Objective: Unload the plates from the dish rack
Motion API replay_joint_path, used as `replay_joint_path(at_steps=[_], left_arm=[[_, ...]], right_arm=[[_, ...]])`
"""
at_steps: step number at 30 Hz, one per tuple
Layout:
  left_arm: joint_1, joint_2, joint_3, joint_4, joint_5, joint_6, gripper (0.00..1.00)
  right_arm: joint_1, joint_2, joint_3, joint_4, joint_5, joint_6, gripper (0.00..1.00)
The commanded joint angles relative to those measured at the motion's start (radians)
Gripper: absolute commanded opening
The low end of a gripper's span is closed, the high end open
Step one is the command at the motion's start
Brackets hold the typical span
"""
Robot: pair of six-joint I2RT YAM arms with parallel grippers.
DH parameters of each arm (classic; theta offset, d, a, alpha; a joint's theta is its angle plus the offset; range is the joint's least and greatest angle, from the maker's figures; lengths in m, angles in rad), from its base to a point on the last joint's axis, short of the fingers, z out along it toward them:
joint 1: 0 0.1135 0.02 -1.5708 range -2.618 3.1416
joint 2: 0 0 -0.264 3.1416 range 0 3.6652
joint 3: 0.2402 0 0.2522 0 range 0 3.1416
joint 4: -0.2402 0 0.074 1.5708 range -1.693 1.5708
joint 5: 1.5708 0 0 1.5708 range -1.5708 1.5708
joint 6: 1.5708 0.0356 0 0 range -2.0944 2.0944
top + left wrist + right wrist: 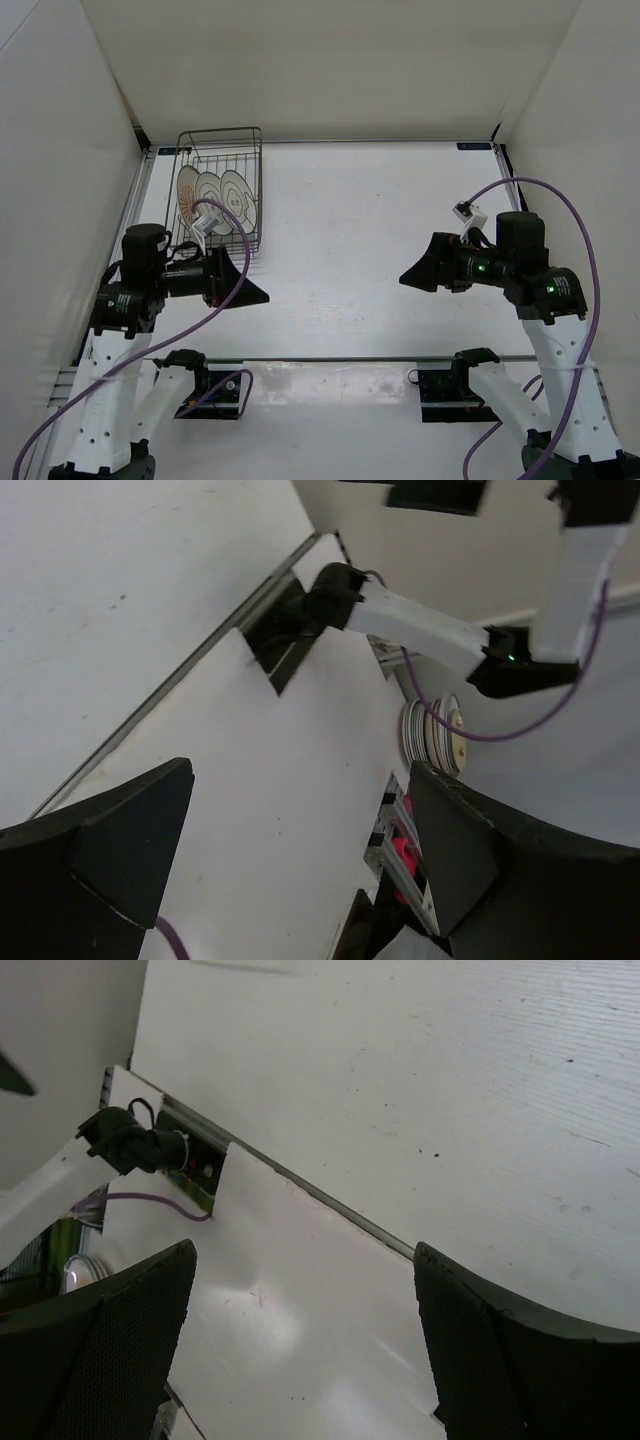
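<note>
The two arms rise from their bases at the near edge, each bent inward over the white table [340,210]. The left gripper [245,285] points right, toward the middle. In its wrist view [300,880] the fingers [130,850] stand wide apart with mostly bare table showing between them, and they hold nothing. The right gripper [415,272] points left and faces it from well apart. In its wrist view [300,1360] the fingers [490,1360] are likewise spread wide around nothing. Both hang above the table.

A purple cable [228,216] loops up from the left wrist. In the top view it crosses in front of the near part of the rack [222,130].

The rack sits just beyond the left gripper, at the far left of the table, close to the side wall. Three plates [208,188] stand on edge inside it, side by side between the tines, around the middle of its length. The leftmost shows an orange-brown rim. The other two look white with grey marks, which are too small to make out.
</note>
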Motion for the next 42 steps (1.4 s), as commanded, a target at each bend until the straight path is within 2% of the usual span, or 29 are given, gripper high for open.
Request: replay_joint_path(at_steps=[1, 4, 7, 8, 9, 10, 11, 12, 13, 14, 15, 16, 19, 21, 22, 25, 32, 34, 37, 42], left_arm=[[-0.035, -0.01, 0.141, 0.096, 0.154, -0.067, 1.0], [-0.037, 0.0, 0.16, 0.166, 0.127, -0.136, 1.0], [-0.032, 0.039, 0.116, 0.241, 0.069, -0.207, 1.0], [-0.034, 0.043, 0.099, 0.371, 0.056, -0.284, 1.0], [-0.032, 0.053, 0.039, 0.408, 0.023, -0.303, 1.0], [-0.034, 0.068, 0.031, 0.448, -0.005, -0.312, 1.0], [-0.032, 0.077, 0.028, 0.452, -0.04, -0.252, 1.0], [-0.032, 0.108, 0.063, 0.394, -0.183, -0.207, 1.0], [-0.032, 0.159, 0.152, 0.228, -0.262, -0.166, 1.0], [-0.032, 0.187, 0.242, 0.161, -0.339, -0.086, 1.0], [-0.034, 0.238, 0.281, 0.055, -0.511, -0.067, 1.0], [-0.032, 0.282, 0.359, 0.044, -0.552, -0.052, 1.0], [-0.032, 0.397, 0.422, 0.019, -0.738, -0.004, 1.0], [-0.035, 0.5, 0.51, 0.007, -0.83, 0.036, 1.0], [-0.031, 0.526, 0.56, -0.001, -0.923, 0.043, 1.0], [-0.025, 0.641, 0.617, 0.026, -1.023, 0.118, 0.91], [0.0, 0.809, 0.653, 0.145, -1.094, 0.171, 0.87], [0.012, 0.832, 0.654, 0.178, -1.094, 0.166, 0.81], [0.015, 0.898, 0.703, 0.177, -1.094, 0.189, 0.79], [0.003, 0.981, 0.68, 0.22, -1.192, 0.203, 0.74]], right_arm=[[-0.001, -0.009, 0.061, -0.033, 0.103, -0.003, 0.9], [-0.001, 0.011, 0.071, -0.072, 0.121, -0.017, 0.9], [0.001, 0.015, 0.049, -0.093, 0.105, -0.026, 0.9], [-0.002, 0.008, 0.048, -0.098, 0.097, -0.024, 0.9], [-0.001, 0.003, 0.044, -0.098, 0.097, -0.027, 0.9], [-0.001, -0.01, 0.043, -0.098, 0.097, -0.03, 0.9], [-0.002, -0.015, 0.051, -0.107, 0.098, -0.03, 0.9], [-0.001, -0.02, 0.061, -0.116, 0.106, -0.029, 0.9], [-0.001, -0.021, 0.083, -0.133, 0.109, -0.029, 0.9], [-0.001, -0.021, 0.107, -0.144, 0.111, -0.035, 0.9], [-0.001, -0.023, 0.118, -0.174, 0.109, -0.038, 0.9], [-0.004, -0.026, 0.127, -0.185, 0.115, -0.043, 0.9], [0.001, -0.031, 0.146, -0.226, 0.182, -0.07, 0.9], [0.001, -0.029, 0.155, -0.263, 0.242, -0.084, 0.9], [-0.001, -0.029, 0.158, -0.269, 0.264, -0.092, 0.9], [0.001, -0.038, 0.155, -0.288, 0.307, -0.103, 0.87], [0.001, -0.066, 0.113, -0.286, 0.35, -0.096, 0.87], [0.001, -0.07, 0.113, -0.289, 0.35, -0.096, 0.89], [0.002, -0.081, 0.115, -0.296, 0.355, -0.093, 0.9], [0.002, -0.092, 0.098, -0.291, 0.361, -0.092, 0.9]])
